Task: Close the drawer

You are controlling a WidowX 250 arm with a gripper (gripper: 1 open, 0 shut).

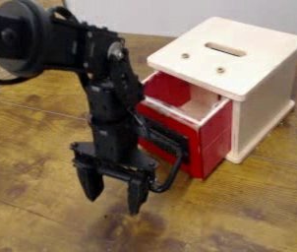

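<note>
The red drawer (187,126) sticks partly out of the white cabinet (250,79), showing its pale inside at the top. Its black loop handle (168,162) hangs down in front of the red front panel, partly hidden behind my arm. My black gripper (113,196) points down at the wooden table, just left of and in front of the handle. Its two fingers (92,184) stand apart with nothing between them, so it is open. The gripper does not touch the drawer.
The cabinet has a slot in its top (223,47) and stands at the back right on a wooden table (243,212). My black arm (53,44) reaches in from the upper left.
</note>
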